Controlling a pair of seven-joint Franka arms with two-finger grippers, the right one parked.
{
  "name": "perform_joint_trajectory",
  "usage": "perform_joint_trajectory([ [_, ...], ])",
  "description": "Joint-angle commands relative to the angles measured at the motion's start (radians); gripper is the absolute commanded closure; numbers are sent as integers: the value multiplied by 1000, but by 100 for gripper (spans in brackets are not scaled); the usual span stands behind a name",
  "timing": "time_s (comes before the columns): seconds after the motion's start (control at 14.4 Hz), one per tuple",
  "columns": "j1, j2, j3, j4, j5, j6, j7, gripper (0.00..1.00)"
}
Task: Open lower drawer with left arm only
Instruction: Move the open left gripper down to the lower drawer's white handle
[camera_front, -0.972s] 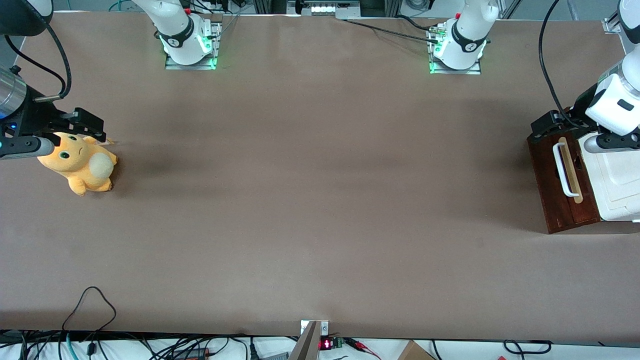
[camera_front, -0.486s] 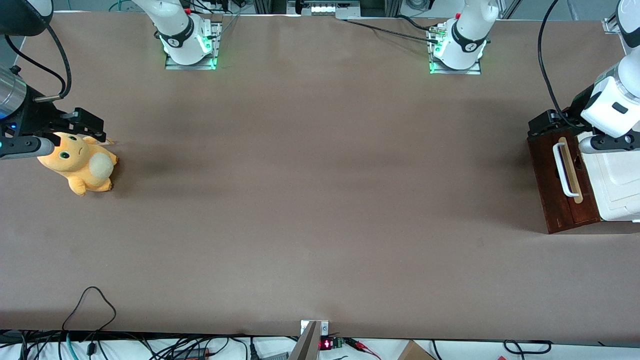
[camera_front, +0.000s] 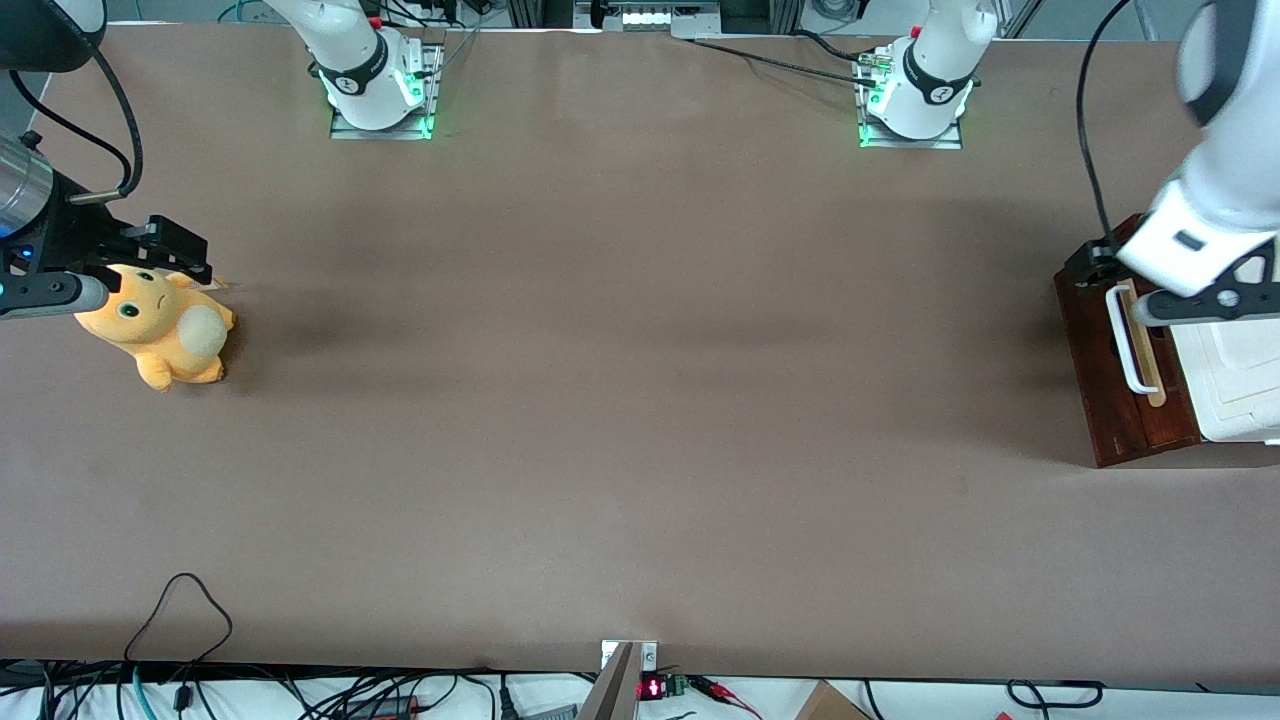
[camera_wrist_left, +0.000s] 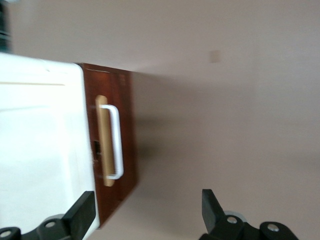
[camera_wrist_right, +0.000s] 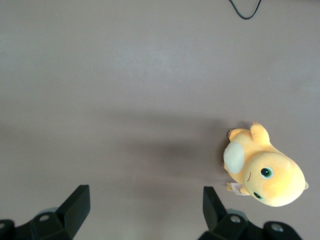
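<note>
Your hand hangs wide open above the lower drawer at the bench edge; next, lower it onto the white handle.

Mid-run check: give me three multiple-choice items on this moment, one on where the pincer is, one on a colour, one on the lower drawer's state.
1. Where is the left arm's pincer?
A. above the cabinet end holding the lower drawer
B. at the plush toy
C. mid-table

2. What colour is the drawer's loop handle?
A. copper
B. white
C. black

3. What state is the lower drawer in?
A. pulled fully out
B. removed
C. no pale inside showing

Answers: 1 A, the wrist view looks down on the drawer front between spread fingers. 2 B, it is white against dark wood. 3 C, only the front shows.
</note>
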Motion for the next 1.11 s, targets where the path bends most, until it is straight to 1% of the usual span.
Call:
perform_joint_trajectory([
  [0.0,-9,39,-65,-47,201,-37,-138,6],
  [0.14,-8,68,-118,-123,397,-72,-276,6],
  [0.21,-6,80,-129,-169,469,-72,-346,6],
  [0.42,-5,174,-131,-213,578,-112,-527,6],
  [0.56,-5,212,-141,-278,667,-127,-675,6],
  [0.69,6,249,-141,-308,723,-130,-714,5],
  [0.76,15,267,-141,-311,743,-133,-718,3],
  [1.04,12,376,-141,-311,856,-199,-824,4],
])
